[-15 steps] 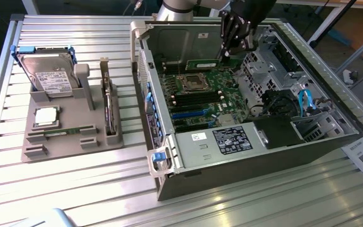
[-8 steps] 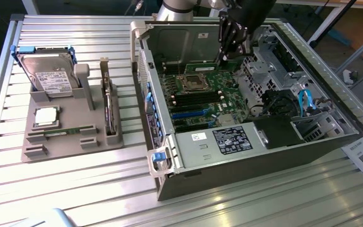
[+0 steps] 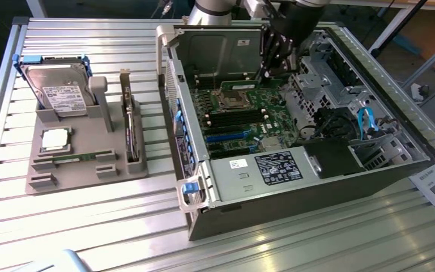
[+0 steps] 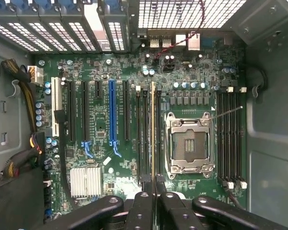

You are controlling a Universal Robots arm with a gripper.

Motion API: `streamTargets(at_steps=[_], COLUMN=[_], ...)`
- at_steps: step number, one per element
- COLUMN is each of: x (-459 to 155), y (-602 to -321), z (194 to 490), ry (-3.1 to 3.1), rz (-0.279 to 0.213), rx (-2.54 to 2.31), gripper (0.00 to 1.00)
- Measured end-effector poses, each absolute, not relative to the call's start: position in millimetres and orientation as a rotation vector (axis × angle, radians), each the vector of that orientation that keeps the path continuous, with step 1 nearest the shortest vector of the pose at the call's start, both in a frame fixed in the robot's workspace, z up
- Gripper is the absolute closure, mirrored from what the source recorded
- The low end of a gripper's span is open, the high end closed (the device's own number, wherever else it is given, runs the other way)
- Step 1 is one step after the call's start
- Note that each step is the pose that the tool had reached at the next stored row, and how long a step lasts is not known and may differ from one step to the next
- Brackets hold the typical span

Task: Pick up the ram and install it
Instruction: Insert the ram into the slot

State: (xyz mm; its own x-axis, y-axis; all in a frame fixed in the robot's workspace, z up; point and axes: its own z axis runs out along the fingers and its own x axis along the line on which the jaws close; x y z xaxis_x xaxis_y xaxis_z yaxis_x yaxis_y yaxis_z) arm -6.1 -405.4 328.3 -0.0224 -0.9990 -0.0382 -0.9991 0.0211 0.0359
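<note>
The ram (image 3: 237,86) is a thin green stick held inside the open computer case (image 3: 301,187), just above the motherboard (image 3: 240,122) near the CPU socket (image 3: 231,102). My gripper (image 3: 267,72) reaches down into the case and is shut on one end of the stick. In the wrist view the ram (image 4: 152,129) is seen edge-on as a narrow line running along the dark memory slots (image 4: 144,134) beside the CPU socket (image 4: 189,146). The gripper (image 4: 152,194) clamps its near end between black fingers (image 4: 140,211). Whether the stick touches a slot I cannot tell.
At the exterior view's left a grey holder (image 3: 81,153) carries a hard drive (image 3: 60,90), a square silver processor chip (image 3: 56,140) and a dark expansion card (image 3: 131,133). The case walls, the drive cage (image 3: 331,73) and cables (image 3: 365,122) hem in the arm.
</note>
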Motion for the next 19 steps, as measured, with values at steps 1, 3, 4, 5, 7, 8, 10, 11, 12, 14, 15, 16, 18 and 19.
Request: streamTargets(at_steps=[1,3,4,5,7,8,10,11,12,14,15,16,18,19], x=[-6,-6,-6,-6,-6,-7,-7,-7,-7,-7,-7,-7,-7,-7], y=[-405,-405,-405,-405,-405,-405,-405,-405,-405,-405,-405,-405,-405,-405], z=[327,324,323,321,317,316,312,311,309,305,303,301,298,297], ry=[2.243,2.243,2.243,2.243,2.243,2.243,2.243,2.243,2.243,2.243,2.243,2.243,2.243,2.243], rz=[0.082,0.082,0.082,0.082,0.082,0.082,0.082,0.082,0.082,0.082,0.082,0.082,0.082,0.082], rx=[-2.195,-2.195,-2.195,-2.195,-2.195,-2.195,-2.195,-2.195,-2.195,-2.195,-2.195,-2.195,-2.195,-2.195], gripper=[0.88,0.88,0.88,0.88,0.88,0.88,0.88,0.88,0.88,0.88,0.88,0.88,0.88,0.88])
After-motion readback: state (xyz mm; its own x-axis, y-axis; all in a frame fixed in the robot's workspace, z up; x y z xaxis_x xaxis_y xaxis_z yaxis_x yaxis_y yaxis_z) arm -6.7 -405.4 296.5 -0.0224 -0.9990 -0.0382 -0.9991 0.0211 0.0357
